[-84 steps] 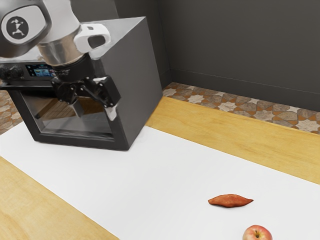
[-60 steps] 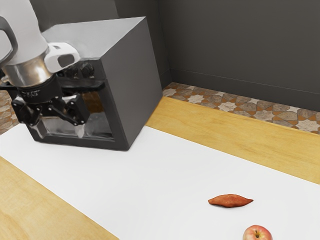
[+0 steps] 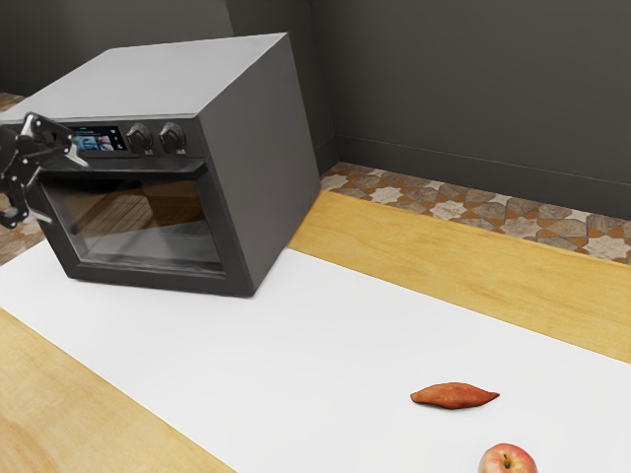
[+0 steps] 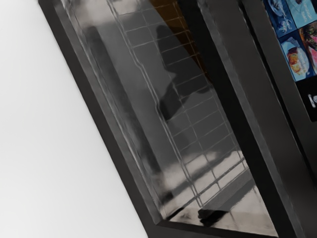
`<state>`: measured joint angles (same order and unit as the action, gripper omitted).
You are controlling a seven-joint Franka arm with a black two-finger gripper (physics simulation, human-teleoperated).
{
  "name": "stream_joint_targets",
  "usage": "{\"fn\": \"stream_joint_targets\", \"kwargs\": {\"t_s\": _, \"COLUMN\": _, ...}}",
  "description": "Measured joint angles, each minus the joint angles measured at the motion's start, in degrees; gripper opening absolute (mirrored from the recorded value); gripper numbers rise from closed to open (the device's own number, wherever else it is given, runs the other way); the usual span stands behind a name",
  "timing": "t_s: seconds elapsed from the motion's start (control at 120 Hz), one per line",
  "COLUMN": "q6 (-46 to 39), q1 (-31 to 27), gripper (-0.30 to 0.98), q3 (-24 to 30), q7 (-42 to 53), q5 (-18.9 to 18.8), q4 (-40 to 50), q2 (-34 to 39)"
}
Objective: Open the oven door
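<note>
Right now, our end effector is empty, its fingers spread apart near the exterior view's left edge, in front of the oven. The oven door is shut, on the oven's front below the control panel. We seem to hold the hand turned so that one finger sits higher than the other, which would suit straddling the level handle; whether either touches it, we cannot tell. The next move probably calls for lining up with that bar, closing on it and pulling outward and down; a shallow grip could slip off. Our oven stands on the white strip across the table, and the sweet potato and apple lie well apart from it, presumably clear of the door's swing. As for labels, the display carries food pictures, but we can read no brand or wording, nor the marks by the knobs.
</note>
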<state>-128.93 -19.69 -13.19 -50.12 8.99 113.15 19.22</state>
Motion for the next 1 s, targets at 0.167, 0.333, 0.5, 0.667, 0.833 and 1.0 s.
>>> {"fn": "stream_joint_targets", "kwargs": {"t_s": 0.167, "q6": -5.6, "q1": -0.5, "gripper": 0.68, "q3": 0.0, "q7": -5.5, "q5": 0.3, "q4": -1.0, "q2": -4.3}}
{"fn": "stream_joint_targets", "kwargs": {"t_s": 0.333, "q6": -8.9, "q1": -1.1, "gripper": 0.68, "q3": 0.7, "q7": -9.6, "q5": 0.1, "q4": -3.3, "q2": -7.7}}
{"fn": "stream_joint_targets", "kwargs": {"t_s": 0.5, "q6": -10.3, "q1": -2.1, "gripper": 0.68, "q3": 2.0, "q7": -12.6, "q5": -1.3, "q4": -3.8, "q2": -9.0}}
{"fn": "stream_joint_targets", "kwargs": {"t_s": 0.667, "q6": -11.0, "q1": -3.0, "gripper": 0.68, "q3": 2.1, "q7": -14.9, "q5": -1.6, "q4": -3.3, "q2": -10.3}}
{"fn": "stream_joint_targets", "kwargs": {"t_s": 0.833, "q6": -11.7, "q1": -3.0, "gripper": 0.68, "q3": 2.1, "q7": -16.7, "q5": -1.5, "q4": -3.2, "q2": -12.6}}
{"fn": "stream_joint_targets", "kwargs": {"t_s": 1.0, "q6": -12.4, "q1": -3.1, "gripper": 0.68, "q3": 2.1, "q7": -18.0, "q5": -1.0, "q4": -0.6, "q2": -12.0}}
